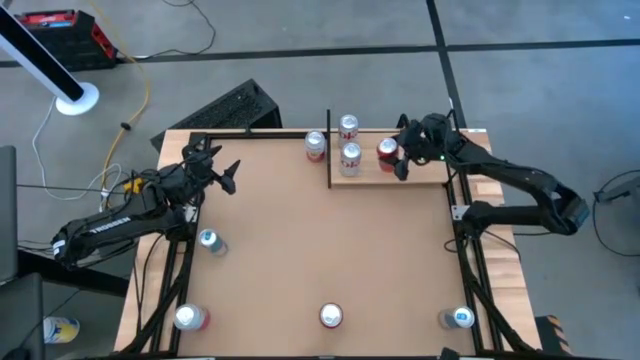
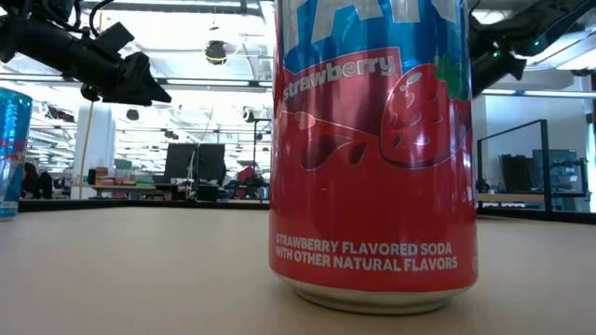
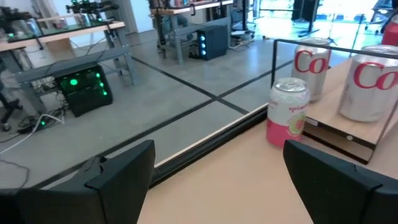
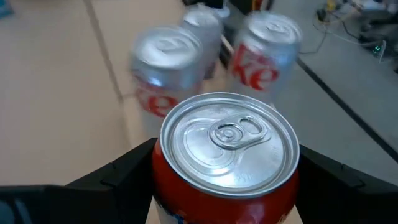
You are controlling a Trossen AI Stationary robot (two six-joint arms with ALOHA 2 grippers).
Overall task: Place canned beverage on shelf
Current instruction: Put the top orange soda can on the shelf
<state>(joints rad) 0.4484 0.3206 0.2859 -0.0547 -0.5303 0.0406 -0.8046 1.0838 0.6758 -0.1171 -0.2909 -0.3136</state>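
Soda can (image 2: 372, 149): "Strawberry", "STRAWBERRY FLAVORED SODA WITH OTHER NATURAL FLAVORS".

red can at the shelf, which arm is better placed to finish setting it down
The right. Its gripper is over the shelf with the red can between its fingers, beside the two silver cans. The left gripper hangs open, away from the shelf.

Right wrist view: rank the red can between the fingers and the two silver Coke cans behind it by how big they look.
1. Red can, clearly largest, but it sits right at the camera between the right gripper's fingers.
2-3. Silver can on the left and silver can on the right: alike, so unranked; they are farther off.
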